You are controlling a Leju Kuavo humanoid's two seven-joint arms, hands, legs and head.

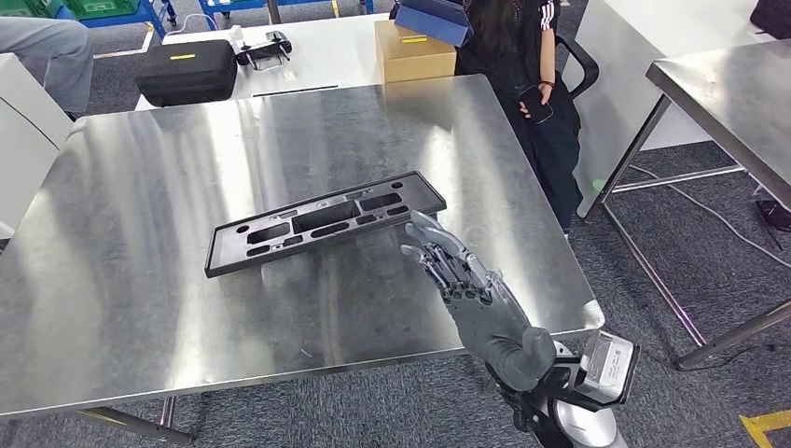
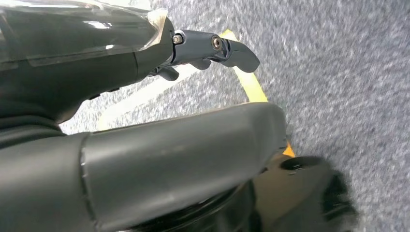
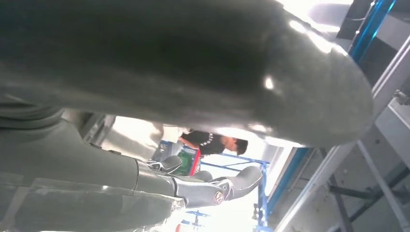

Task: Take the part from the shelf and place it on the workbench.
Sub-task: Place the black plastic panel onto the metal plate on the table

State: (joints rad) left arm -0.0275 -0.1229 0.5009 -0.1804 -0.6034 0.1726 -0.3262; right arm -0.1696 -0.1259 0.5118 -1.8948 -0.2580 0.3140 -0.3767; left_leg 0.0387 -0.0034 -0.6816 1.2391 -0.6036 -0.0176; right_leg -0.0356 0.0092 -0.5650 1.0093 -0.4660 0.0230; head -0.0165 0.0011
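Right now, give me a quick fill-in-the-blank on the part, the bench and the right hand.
1. The black part lies flat on the ____ workbench.
2. The right hand holds ____.
3. Its fingertips are beside the part's ____ end.
4. The cardboard box sits on the ____ table behind.

Missing: steel; nothing; right; white
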